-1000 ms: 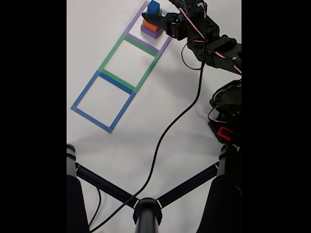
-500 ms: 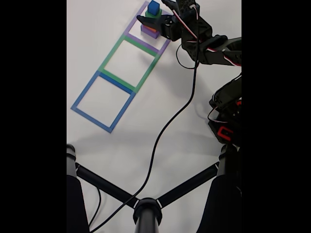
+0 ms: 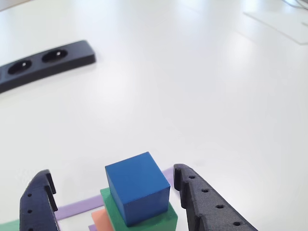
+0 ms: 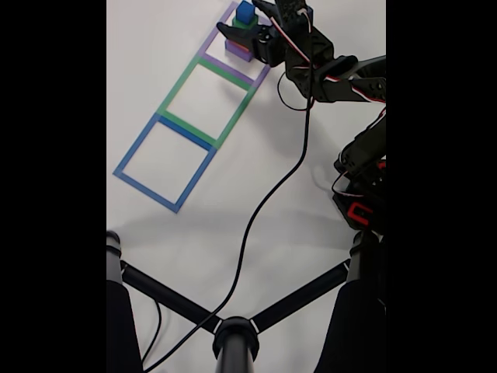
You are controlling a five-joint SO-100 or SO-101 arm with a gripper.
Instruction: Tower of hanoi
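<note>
gripper [image 4: 242, 22] shifted slightly left at the block stack [image 4: 242, 35], arm drawn upward

Black printed arm [image 4: 334, 70], red-and-white wires, black cable [image 4: 264, 203], red base part, hole-dotted black fingers [image 3: 204, 204]

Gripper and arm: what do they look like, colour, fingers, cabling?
The gripper is matte black; its fingers have rows of small round holes along the inner edge. In the fixed view the arm is black, with red and white wires and a red part near the base.
</note>
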